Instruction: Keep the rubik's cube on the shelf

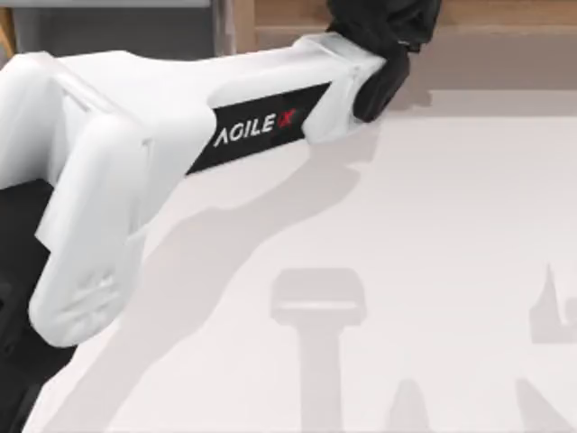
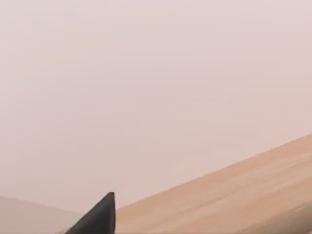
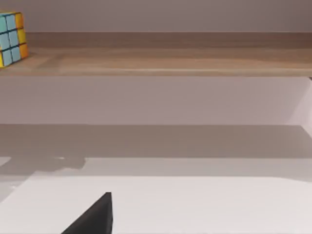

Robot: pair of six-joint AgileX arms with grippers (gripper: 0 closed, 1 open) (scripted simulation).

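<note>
The pale grey-white surface point(image 1: 433, 271) lies nearest, crossed by the white left arm point(image 1: 180, 135) marked AGILEX, which reaches to the far edge. There its black left tool point(image 1: 383, 41) sits up at the long light-brown wooden shelf point(image 3: 170, 61); whether its fingers are apart or together I cannot tell. In the right wrist view one dark fingertip point(image 3: 95, 217) of the right tool hangs over the surface, its spread likewise unclear. Farther back, the small rubik's cube point(image 3: 12, 39), showing blue, yellow and orange squares, rests on the shelf.
</note>
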